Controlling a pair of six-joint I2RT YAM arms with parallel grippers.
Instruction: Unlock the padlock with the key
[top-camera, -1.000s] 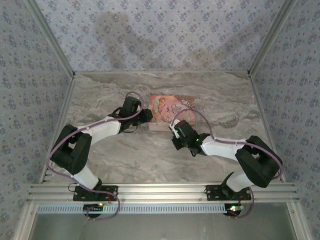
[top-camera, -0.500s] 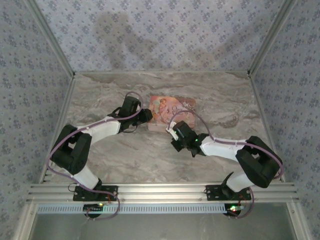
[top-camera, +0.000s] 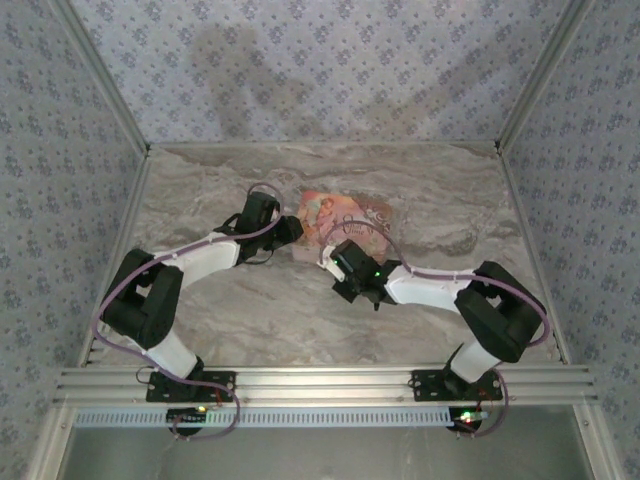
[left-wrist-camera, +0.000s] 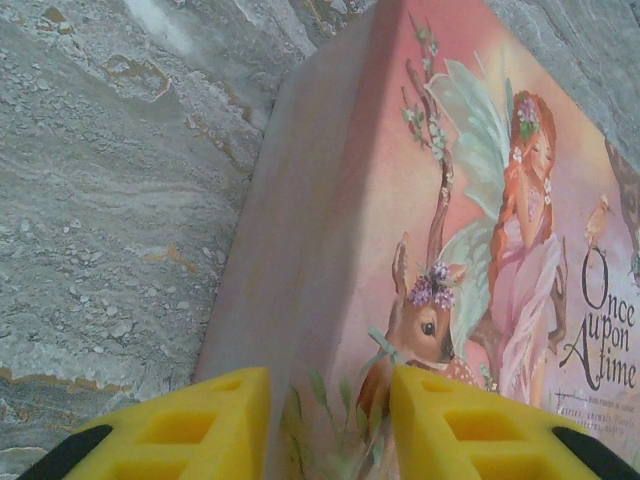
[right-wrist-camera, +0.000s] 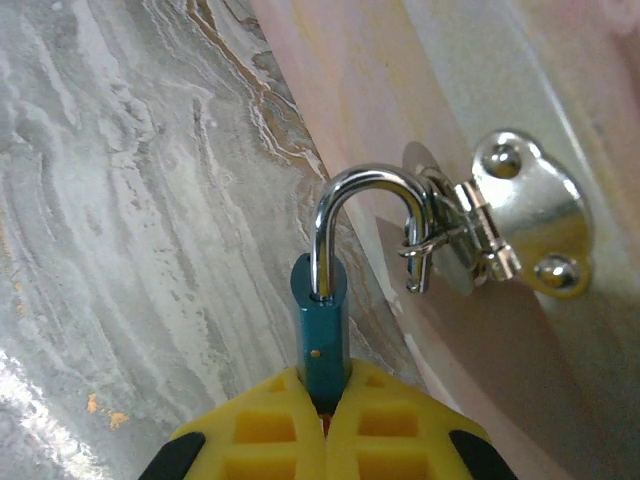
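Both busy: left gripper (left-wrist-camera: 330, 405) straddles the pink fairy-printed box (left-wrist-camera: 480, 200), grip unclear; right gripper (right-wrist-camera: 325, 405) clenches the tiny teal padlock (right-wrist-camera: 320, 325), steel shackle (right-wrist-camera: 370, 182) seemingly sprung, so next, unhook it from the silver hasp (right-wrist-camera: 525, 225).

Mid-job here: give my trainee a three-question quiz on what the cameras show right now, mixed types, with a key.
1. True or false: one leg of the padlock shackle is out of the lock body.
2. The right claw is shut on: A) the padlock body, B) the silver hasp, C) the bare table.
3. Fill in: the pink box between the left claw fingers reads "Once upon a ____".
Key: 1 true; 2 A; 3 time.
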